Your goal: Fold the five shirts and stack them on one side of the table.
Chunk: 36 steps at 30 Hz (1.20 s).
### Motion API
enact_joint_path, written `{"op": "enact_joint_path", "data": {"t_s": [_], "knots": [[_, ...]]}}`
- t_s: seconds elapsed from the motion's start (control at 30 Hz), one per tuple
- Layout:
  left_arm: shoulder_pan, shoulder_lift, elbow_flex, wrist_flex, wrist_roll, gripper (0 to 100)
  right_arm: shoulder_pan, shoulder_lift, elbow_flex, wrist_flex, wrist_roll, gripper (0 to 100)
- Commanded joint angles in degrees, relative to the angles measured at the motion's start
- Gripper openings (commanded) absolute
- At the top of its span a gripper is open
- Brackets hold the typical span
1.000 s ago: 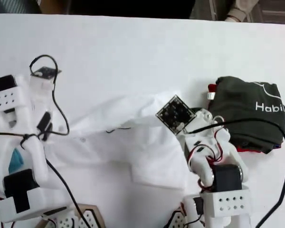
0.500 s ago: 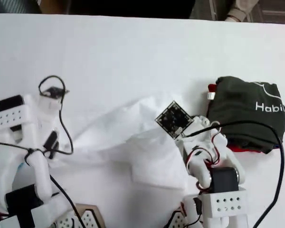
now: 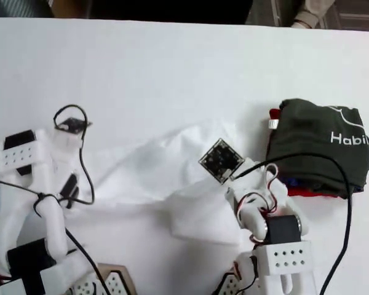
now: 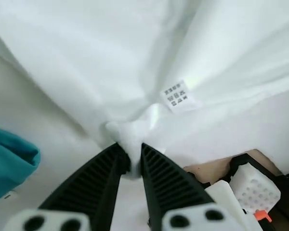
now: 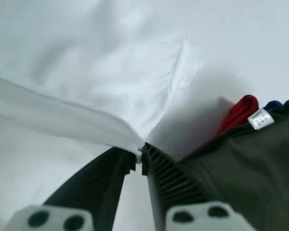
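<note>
- The white table [image 3: 172, 61] is staying as it was, its smooth matte top stretching across the high view.
- The white shirt [image 3: 154, 172] is lying between the two arms, just beside the stack. Over the last second it has been drawn in toward the arms' bases, so its body is now bunching into a raised ridge, with a flatter squared flap below it. The cloth is thin and soft and is creasing in long folds.
- The stack of folded shirts [image 3: 320, 144] is sitting unmoved at the right side of the table. A dark olive shirt is lying on top as a rounded, thick pad, with a red shirt [image 5: 238, 113] and a sliver of blue showing beneath it.
- The left arm [image 3: 24, 172], in white plastic with black cables, has been pulling back toward the near edge. The left gripper [image 4: 132, 161] is pinching a puckered knot of the white shirt between its ribbed black fingers.
- The right arm [image 3: 258, 209] has been drawing back slightly too. The right gripper [image 5: 138, 156] is clamping a taut, thin edge of the white shirt.
- A teal cloth [image 4: 9, 159] is lying beside the left gripper.
- A small printed label [image 4: 177, 95] is showing on the white shirt.
</note>
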Motion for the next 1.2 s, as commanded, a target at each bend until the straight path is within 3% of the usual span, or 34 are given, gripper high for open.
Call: {"op": "enact_joint_path", "data": {"t_s": [0.0,0.17,0.3,0.4,0.57,0.77,1.03,1.17], "knots": [[-0.3,-2.5,1.6,-2.3,-0.4,3,0.7,-1.1,0.9,-0.1,-0.2,2.2],[-0.3,-2.6,2.0,-3.1,-0.4,13,0.7,-1.0,1.9,0.0,-0.2,3.3],[-0.4,-3.0,-4.1,0.0,-0.2,21,0.8,-1.1,0.6,0.0,-0.4,14.4],[-0.4,-2.7,-14.0,5.3,0.0,23,0.3,-1.1,-3.9,-0.1,-0.6,19.4],[-0.5,-2.5,-29.8,10.5,0.1,23,0.7,-0.8,-13.4,-1.9,-0.7,18.1],[-0.2,6.2,-34.4,9.6,4.1,23,0.5,0.4,-17.2,-9.9,-6.9,18.2],[1.8,28.7,-34.6,0.3,7.8,23,0.0,25.7,-17.5,-24.0,-9.1,18.3],[2.0,35.3,-38.8,0.1,9.3,23,-0.2,40.0,-23.5,-24.4,-9.1,18.1]]}}
